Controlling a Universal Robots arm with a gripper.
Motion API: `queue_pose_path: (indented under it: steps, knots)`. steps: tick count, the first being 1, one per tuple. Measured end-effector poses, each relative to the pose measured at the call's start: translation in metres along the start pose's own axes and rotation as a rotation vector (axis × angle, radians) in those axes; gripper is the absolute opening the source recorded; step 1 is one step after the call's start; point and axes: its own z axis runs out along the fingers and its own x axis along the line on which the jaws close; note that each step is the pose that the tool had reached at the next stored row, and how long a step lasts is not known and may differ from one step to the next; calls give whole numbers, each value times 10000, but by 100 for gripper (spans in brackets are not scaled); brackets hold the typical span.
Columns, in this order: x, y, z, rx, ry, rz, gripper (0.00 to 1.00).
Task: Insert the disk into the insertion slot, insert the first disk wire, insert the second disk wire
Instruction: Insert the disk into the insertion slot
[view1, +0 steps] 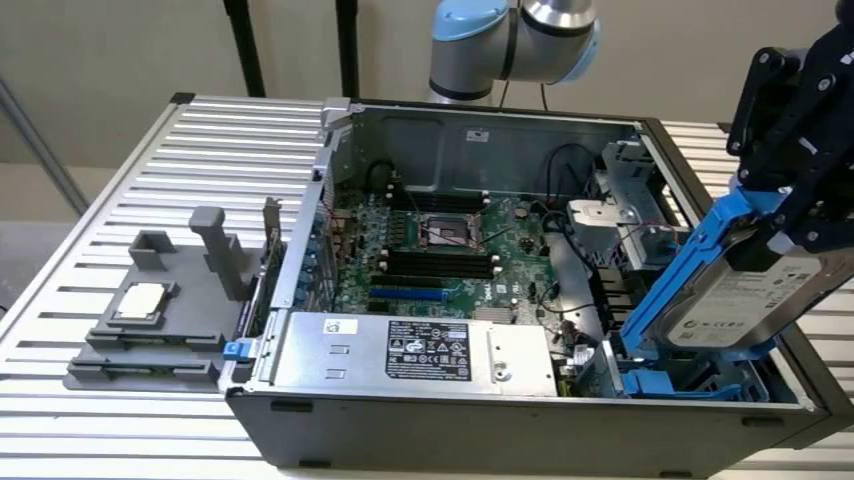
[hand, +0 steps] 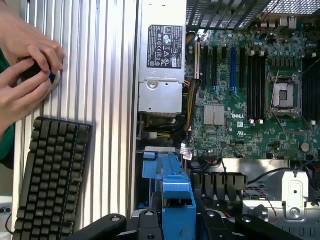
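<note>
The disk (view1: 750, 300), silver-grey with a white label and clipped in a bright blue frame (view1: 683, 268), hangs tilted over the computer case's corner at the exterior view's right. My black gripper (view1: 790, 230) is shut on its upper end. Its lower end dips toward the insertion slot (view1: 671, 384), a grey cage with blue rails at the case's front. In the wrist view the blue frame (hand: 174, 196) runs out from between my fingers (hand: 147, 224). Black and red cables (view1: 643, 240) lie beside the cage. Which of them are the disk wires I cannot tell.
The open case holds a silver power supply box (view1: 414, 350) and a green motherboard with a CPU socket (view1: 447, 232). A grey fixture (view1: 147, 310) stands on the slatted table at the exterior view's left. A person's hands (hand: 27, 75) and a keyboard (hand: 50, 175) lie beside the case.
</note>
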Motion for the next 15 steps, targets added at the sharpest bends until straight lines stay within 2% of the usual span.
queue_pose_path:
  steps: [3, 8, 11, 13, 15]
  knots:
    - [12, 0, 27, 11, -57, -27, 33]
    - [72, -4, 67, 16, -234, -35, 33]
    - [93, -9, 86, 16, -320, -39, 33]
    - [98, -13, 100, 17, -363, -41, 33]
    - [101, -16, 113, 17, -377, -42, 33]
